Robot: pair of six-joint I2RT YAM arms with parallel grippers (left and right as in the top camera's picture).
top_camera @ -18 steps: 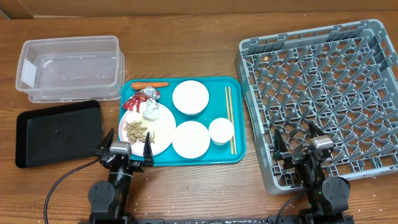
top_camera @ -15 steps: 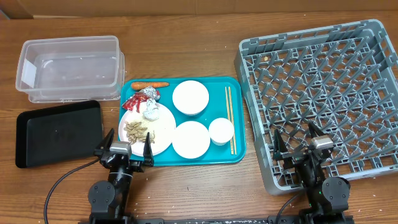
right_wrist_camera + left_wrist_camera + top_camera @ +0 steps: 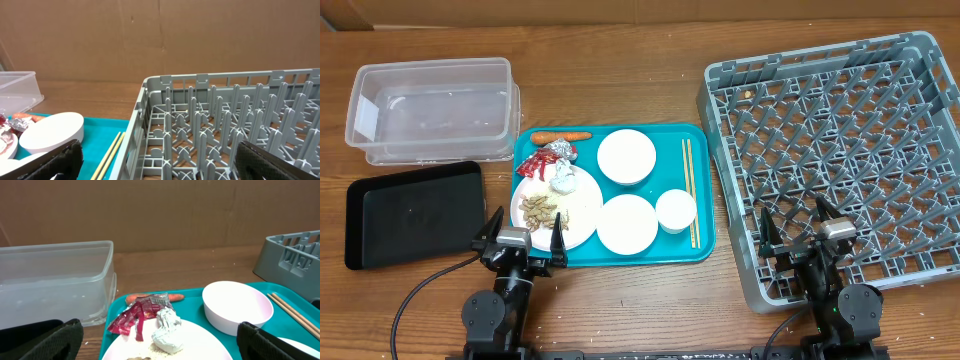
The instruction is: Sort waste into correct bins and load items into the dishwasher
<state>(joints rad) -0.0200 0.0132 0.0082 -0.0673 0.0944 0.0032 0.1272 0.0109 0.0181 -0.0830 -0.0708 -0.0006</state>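
Note:
On the white plate (image 3: 582,208) lie beige food scraps (image 3: 539,210), a foil ball (image 3: 563,178) and a red wrapper (image 3: 533,165). A carrot (image 3: 560,136) lies behind it. Two white bowls (image 3: 626,157), (image 3: 627,224), a small cup (image 3: 675,211) and chopsticks (image 3: 690,190) share the teal tray. The clear tub (image 3: 430,105) and black tray (image 3: 415,212) sit at the left, the grey dish rack (image 3: 840,140) at the right. My left gripper (image 3: 520,238) stands open at the plate's near edge, holding nothing (image 3: 160,345). My right gripper (image 3: 794,222) is open over the rack's near left corner (image 3: 160,162).
The teal tray (image 3: 705,250) lies between the black tray and the rack. A small crumb (image 3: 748,94) sits in the rack's far left. A cardboard wall (image 3: 160,215) stands behind the table. A black cable (image 3: 420,290) runs left of the left arm's base.

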